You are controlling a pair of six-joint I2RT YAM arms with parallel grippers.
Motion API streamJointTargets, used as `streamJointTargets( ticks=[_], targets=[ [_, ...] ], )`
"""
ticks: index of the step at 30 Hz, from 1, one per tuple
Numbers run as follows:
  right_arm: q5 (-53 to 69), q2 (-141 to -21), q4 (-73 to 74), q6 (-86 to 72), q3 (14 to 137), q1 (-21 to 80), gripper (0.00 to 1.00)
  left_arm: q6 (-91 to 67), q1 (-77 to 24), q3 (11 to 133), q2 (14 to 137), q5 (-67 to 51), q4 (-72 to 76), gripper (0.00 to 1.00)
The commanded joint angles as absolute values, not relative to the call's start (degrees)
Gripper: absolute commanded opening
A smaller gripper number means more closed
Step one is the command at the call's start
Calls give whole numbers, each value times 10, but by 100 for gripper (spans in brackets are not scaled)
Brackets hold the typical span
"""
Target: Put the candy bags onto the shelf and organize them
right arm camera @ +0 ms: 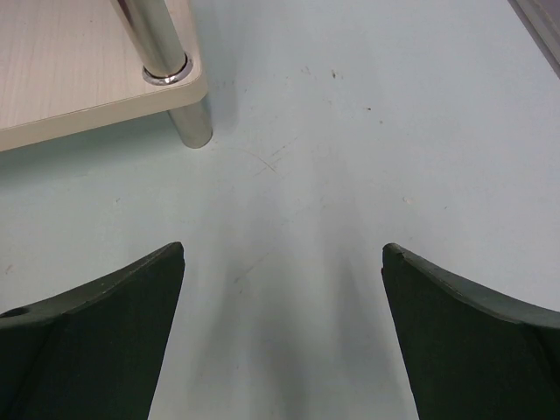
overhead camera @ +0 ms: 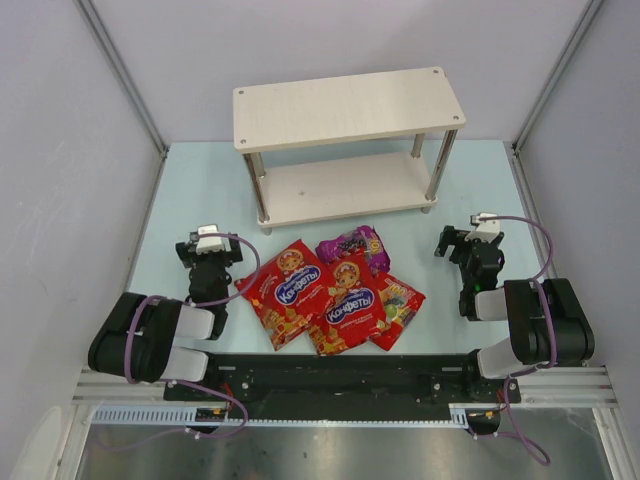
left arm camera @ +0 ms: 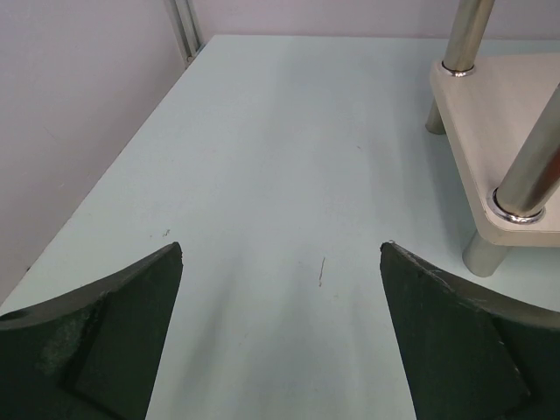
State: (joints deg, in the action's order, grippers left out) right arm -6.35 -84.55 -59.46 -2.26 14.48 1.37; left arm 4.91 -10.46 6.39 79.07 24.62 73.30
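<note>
The 2 arms, the left arm (overhead camera: 150,335) and the right arm (overhead camera: 535,325), are made of matte black housings. Each has a fat, rounded joint casing near its base and a pale grey link (overhead camera: 195,322) beside it. A thin purple cable (overhead camera: 245,270) loops loosely along each arm. Each wrist carries a small white-and-grey camera block (overhead camera: 208,238). Both bases share a long black plate (overhead camera: 340,375) mounted on a silver aluminium rail (overhead camera: 590,380). On the left gripper (left arm camera: 280,249) and the right gripper (right arm camera: 282,249), the fingers (left arm camera: 114,341) are dark, broad wedges with blunt tips. 1 left finger shows faint pale scuffing.
</note>
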Motion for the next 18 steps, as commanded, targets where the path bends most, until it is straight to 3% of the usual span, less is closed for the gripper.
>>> streamJointTargets(
  ticks=[1, 12, 14, 18],
  targets=[
    [-62, -848, -608, -15, 159, 11, 100, 33, -99, 72, 780, 229, 753, 100],
    [-53, -846, -606, -18, 163, 9, 100, 33, -91, 71, 771, 226, 750, 100],
    [-103, -804, -483, -25, 225, 17, 100, 43, -98, 65, 713, 227, 733, 100],
    [-176, -756, -317, -80, 325, 22, 100, 43, -132, 103, 557, 250, 537, 100]
  ],
)
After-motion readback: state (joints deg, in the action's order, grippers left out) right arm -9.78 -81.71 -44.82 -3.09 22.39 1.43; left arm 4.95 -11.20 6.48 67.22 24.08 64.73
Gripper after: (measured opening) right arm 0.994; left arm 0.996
